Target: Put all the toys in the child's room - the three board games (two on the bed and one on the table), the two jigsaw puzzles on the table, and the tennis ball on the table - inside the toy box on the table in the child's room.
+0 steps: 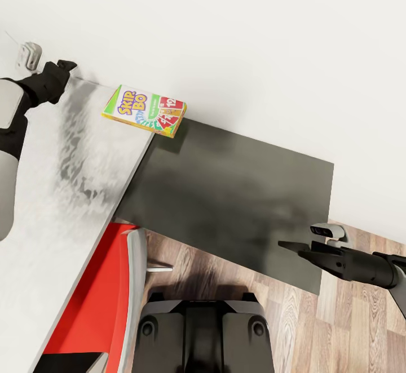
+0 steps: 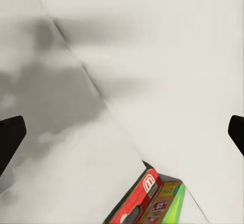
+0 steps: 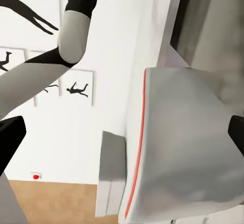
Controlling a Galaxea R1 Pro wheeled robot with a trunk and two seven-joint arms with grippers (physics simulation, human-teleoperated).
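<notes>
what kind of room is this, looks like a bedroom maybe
Probably a child's bedroom. A Skip-Bo game box lies on a table set against a white wall, wood flooring runs beside it, and silhouette pictures hang on a wall.

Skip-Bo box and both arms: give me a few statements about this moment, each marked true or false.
1. The Skip-Bo box lies flat on the table, next to the wall. True.
2. The left gripper is shut on the box. False: its jaws are spread wide and empty, with the box apart from them.
3. The right gripper hangs low, over the floor near the dark panel. True.
4. The box stands upright on one edge. False: it lies flat, printed face up.
5. The right gripper carries a toy. False: in the right wrist view its fingers are apart with nothing between them.
</notes>
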